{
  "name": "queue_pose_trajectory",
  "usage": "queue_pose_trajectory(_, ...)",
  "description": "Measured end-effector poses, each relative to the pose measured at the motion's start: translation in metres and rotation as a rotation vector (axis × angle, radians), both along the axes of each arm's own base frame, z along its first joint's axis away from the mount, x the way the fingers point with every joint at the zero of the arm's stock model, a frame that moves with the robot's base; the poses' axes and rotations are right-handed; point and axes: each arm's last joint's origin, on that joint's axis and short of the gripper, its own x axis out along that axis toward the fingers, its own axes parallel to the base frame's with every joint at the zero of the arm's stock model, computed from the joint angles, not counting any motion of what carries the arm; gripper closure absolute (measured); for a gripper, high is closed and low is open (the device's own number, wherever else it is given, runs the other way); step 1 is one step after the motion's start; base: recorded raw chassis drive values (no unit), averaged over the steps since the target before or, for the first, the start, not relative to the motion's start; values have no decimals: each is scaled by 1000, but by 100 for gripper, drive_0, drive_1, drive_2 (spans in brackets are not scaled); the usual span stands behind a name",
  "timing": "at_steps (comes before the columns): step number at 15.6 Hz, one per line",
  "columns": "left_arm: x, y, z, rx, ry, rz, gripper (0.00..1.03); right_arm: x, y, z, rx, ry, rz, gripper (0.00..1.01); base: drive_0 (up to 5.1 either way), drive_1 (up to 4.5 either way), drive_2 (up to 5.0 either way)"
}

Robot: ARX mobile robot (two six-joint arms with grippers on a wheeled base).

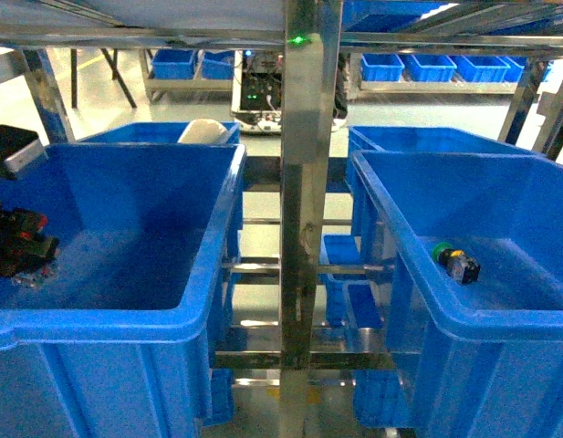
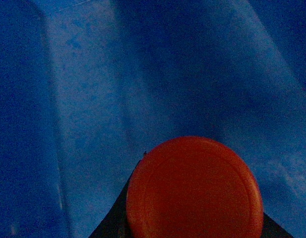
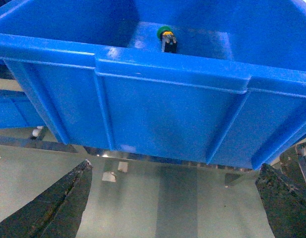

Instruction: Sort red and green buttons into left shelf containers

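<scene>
- Landmark: the steel post [image 1: 304,182] between the two front bins.
- Left of the post, the left gripper [image 1: 21,242] is down inside the left bin [image 1: 208,265], against its far-left side. Its wrist view is filled by the red button [image 2: 194,188], cap toward the camera, dark fingers [image 2: 113,225] showing at either side, so it is clamped on the button over the bin floor.
- Right of the post, the green button [image 1: 456,263] lies on its side on the floor of the right bin [image 1: 400,228], untouched.
- The right gripper [image 3: 172,208] hangs below and in front of that bin, jaws spread wide, holding nothing.
- Step in hand, as I read it: setting down the red button. Best to lower it close to the floor before letting go so it doesn't bounce or roll, then lift straight up, clear of the rim.
- Then the green one: the right arm must rise over the bin's front rim first.
</scene>
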Motion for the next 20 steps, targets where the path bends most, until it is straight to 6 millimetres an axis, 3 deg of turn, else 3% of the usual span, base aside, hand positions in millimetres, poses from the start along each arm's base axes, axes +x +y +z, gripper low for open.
queue_pose_trajectory(4, 2, -26, -5, -9, 21, -30, 78, 0, 0, 0, 0, 0, 0, 3, 0, 0, 0)
queue_pose_trajectory(7, -1, -34, -9, -13, 10, -40, 78, 0, 0, 0, 0, 0, 0, 3, 0, 0, 0)
queue_pose_trajectory(8, -12, -24, -21, 0, 36, -2, 66, 0, 0, 0, 0, 0, 0, 3, 0, 0, 0)
queue_pose_trajectory(10, -17, -18, -27, 16, 34, 24, 44, 0, 0, 0, 0, 0, 0, 3, 0, 0, 0)
queue_pose_trajectory(14, -18, -31, -28, -11, 25, -32, 3, 0, 0, 0, 0, 0, 0, 3, 0, 0, 0)
queue_pose_trajectory(17, -15, -38, -2, -62, -44, -85, 5, 0, 0, 0, 0, 0, 0, 3, 0, 0, 0)
queue_pose_trajectory(20, -39, -27, 18, -102, -84, -100, 5, 0, 0, 0, 0, 0, 0, 3, 0, 0, 0)
